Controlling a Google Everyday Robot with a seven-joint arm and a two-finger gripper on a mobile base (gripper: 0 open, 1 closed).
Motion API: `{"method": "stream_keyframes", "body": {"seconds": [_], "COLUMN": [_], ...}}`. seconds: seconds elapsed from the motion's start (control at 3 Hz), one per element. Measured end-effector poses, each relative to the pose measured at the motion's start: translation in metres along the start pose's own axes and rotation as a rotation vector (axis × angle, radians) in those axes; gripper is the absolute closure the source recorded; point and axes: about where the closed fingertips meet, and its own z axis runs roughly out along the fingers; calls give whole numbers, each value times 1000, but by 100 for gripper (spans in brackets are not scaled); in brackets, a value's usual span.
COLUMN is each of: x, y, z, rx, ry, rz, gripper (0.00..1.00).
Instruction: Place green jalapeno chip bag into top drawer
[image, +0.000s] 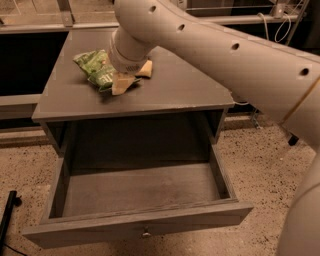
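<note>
Reaching for the bag

Pincer (121, 85) sits at the right edge of the bag (92, 65) on the worktop (175, 87); wide or narrow, I cannot tell. Next, likely: firm grasp, lift, carry down into the open drawer (145, 220).

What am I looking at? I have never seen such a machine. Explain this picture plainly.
There is one camera, looking down at a grey cabinet from its front. The thick cream tube coming in from the upper right is a robot's arm. At its end is the gripper, which serves as the robot's hand. It is still a little above the cabinet top, at the edge of a green chip bag lying there. The picture does not show whether it has hold of the bag. Below, the top drawer is pulled wide open with nothing in it. The bag is meant to go there.
</note>
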Motion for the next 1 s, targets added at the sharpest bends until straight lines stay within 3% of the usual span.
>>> {"method": "stream_keyframes", "body": {"seconds": [0.33, 0.67, 1.0], "x": [-6, -8, -7], "y": [-1, -7, -9], "z": [31, 53, 68], "rx": [-5, -6, -6], "ry": [-28, -38, -33], "rz": [0, 3, 10], "gripper": [50, 50, 77]}}
